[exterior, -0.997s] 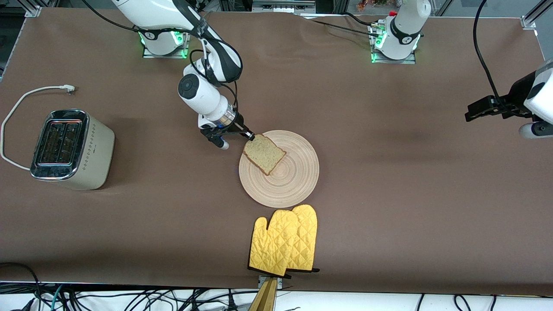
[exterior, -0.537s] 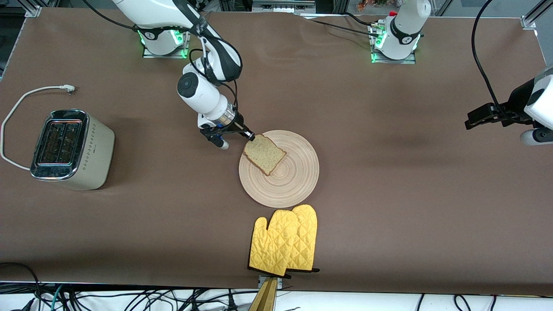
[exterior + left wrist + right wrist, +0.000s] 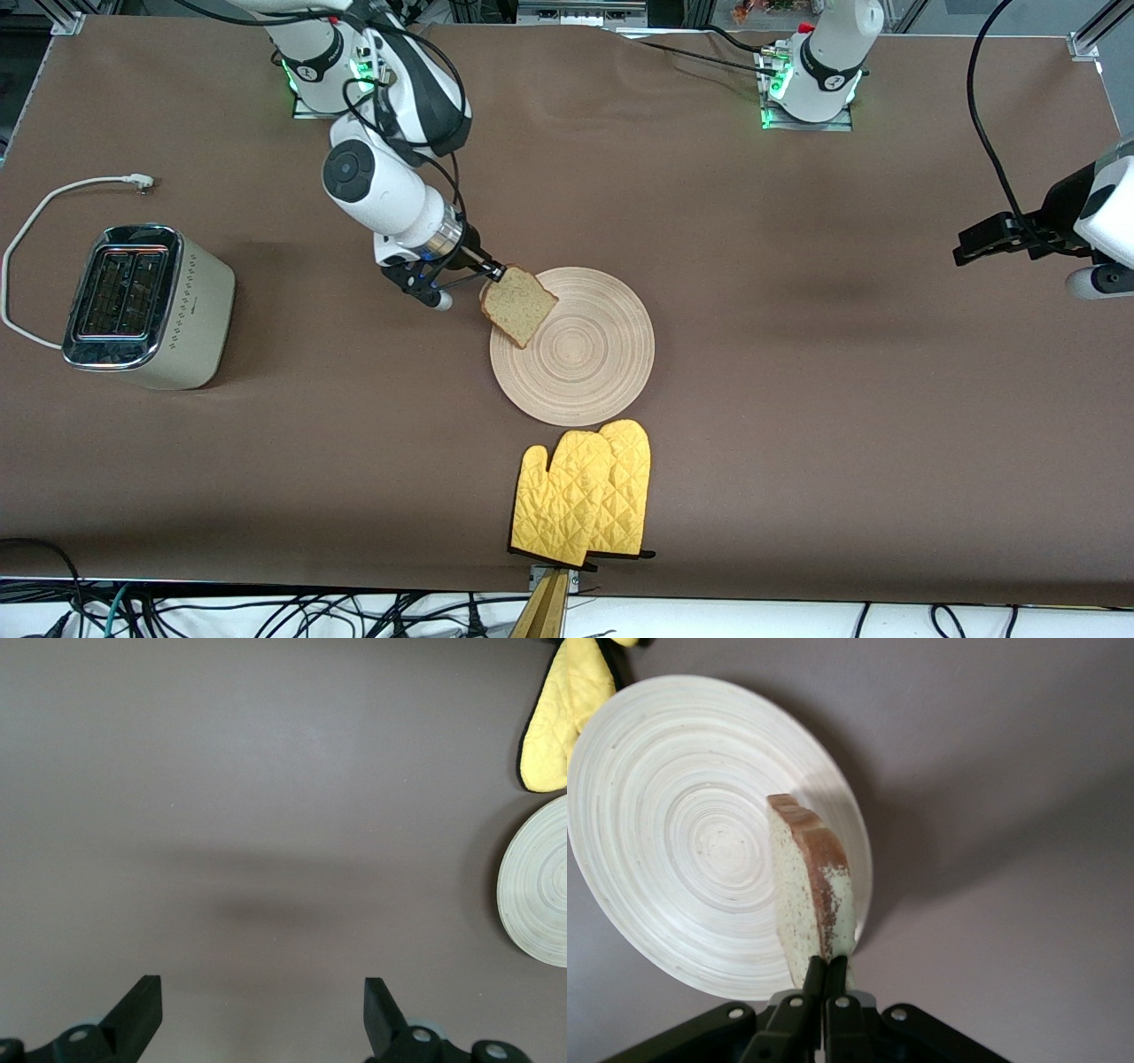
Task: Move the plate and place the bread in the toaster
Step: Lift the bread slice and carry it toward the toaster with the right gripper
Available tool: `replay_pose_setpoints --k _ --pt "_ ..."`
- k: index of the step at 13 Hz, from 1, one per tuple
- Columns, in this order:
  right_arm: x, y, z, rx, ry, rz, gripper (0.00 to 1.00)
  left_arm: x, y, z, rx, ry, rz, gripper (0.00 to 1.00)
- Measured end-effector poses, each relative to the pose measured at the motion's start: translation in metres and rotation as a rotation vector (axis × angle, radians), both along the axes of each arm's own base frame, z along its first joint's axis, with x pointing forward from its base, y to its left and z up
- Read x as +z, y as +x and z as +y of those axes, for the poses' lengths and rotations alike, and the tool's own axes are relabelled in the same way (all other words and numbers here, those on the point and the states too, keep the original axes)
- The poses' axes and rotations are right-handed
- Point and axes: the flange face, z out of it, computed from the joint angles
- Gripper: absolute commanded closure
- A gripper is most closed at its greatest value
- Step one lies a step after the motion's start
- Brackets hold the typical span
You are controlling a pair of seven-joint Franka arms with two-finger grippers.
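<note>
bread (image 3: 518, 306) on edge, over plate (image 3: 594, 372)

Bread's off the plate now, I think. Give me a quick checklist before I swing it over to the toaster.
1. Right tool shut on the speckled brown bread slice: ok.
2. Slice lifted off the round beige grooved plate: ok.
3. Slots of the cream-white chrome-topped toaster look vacant: ok.
4. Table between slice and toaster bare: ok.
5. Left tool open, waiting over bare table at its own end: ok.
6. Grip firm enough for the swing: cannot tell, only the crust edge is pinched.
</note>
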Motion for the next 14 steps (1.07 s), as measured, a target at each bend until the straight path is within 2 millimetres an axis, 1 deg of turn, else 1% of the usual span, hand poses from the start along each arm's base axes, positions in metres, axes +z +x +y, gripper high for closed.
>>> replay_pose_setpoints --k 4,5,7,9,12,14 --pt "0.065 0.021 -0.016 0.124 -0.157 0.026 1.00 -0.004 -0.001 0.003 0.005 -0.002 0.010 0.00" --pt "0.078 0.025 -0.021 0.153 -0.181 0.039 1.00 -0.005 -0.001 0.003 0.006 -0.003 0.013 0.00" --pt "0.095 0.033 -0.039 0.206 -0.209 0.064 1.00 -0.005 -0.001 0.004 0.008 -0.004 0.016 0.00" --pt "0.110 0.044 -0.067 0.264 -0.226 0.093 1.00 -0.006 -0.001 0.006 0.011 -0.004 0.017 0.00" --pt "0.137 0.058 -0.120 0.372 -0.257 0.150 1.00 -0.006 -0.001 0.007 0.013 -0.004 0.018 0.00" --pt "0.149 0.062 -0.154 0.459 -0.308 0.190 1.00 -0.006 -0.002 0.006 0.011 -0.004 0.022 0.00"
